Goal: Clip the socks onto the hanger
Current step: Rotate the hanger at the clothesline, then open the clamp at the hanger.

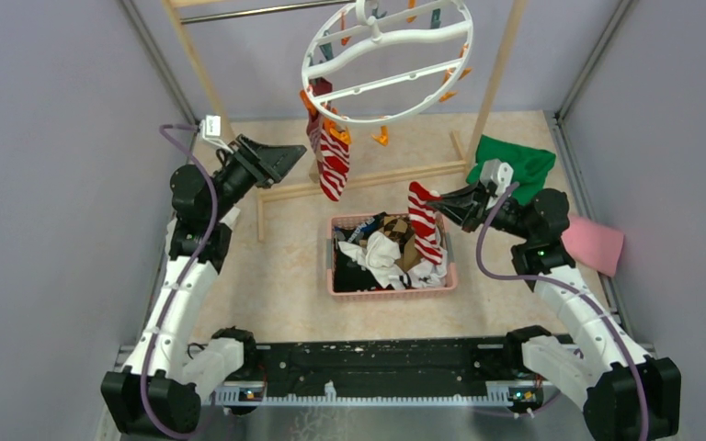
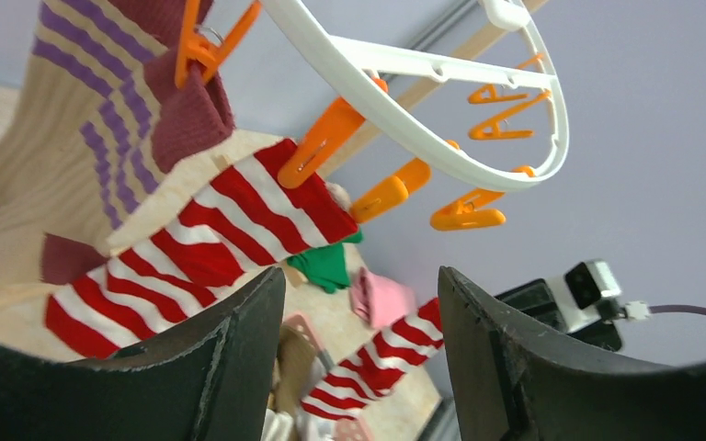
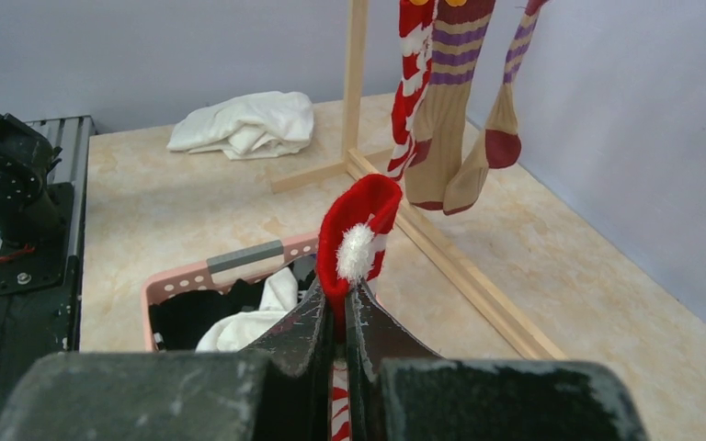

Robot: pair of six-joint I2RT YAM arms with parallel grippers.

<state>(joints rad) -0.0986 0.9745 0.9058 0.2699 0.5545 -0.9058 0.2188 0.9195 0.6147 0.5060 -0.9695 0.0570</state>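
Top external view: the hanger (image 1: 388, 57), a white ring with crossbars, hangs tilted from the wooden rack (image 1: 497, 73) at 12 o'clock of the table (image 1: 276, 266). A clipped striped sock (image 1: 333, 161), red and white, dangles from the ring's rim at about 8 o'clock. The left wrist view shows an orange peg (image 2: 324, 145) biting its top edge. Just beside it, a tan sock (image 2: 64, 175) with purple and maroom bands hangs from another orange peg.

A second red-and-white sock, the held striped sock (image 1: 426, 230), hangs over the pink basket (image 1: 331, 262) at the table's centre. The basket holds a heap of other socks. The right claw (image 1: 443, 200) pinches this sock's red end tight between closed fingers, reaching in from 3 o'clock.

The left claw (image 1: 283, 161) sits at 9 o'clock of the clipped socks, near them but apart. Its jaws are spread wide with nothing between them.

A green cloth (image 1: 519, 161) lies at 2 o'clock and a pink cloth (image 1: 593, 243) at 3 o'clock near the table's edge.
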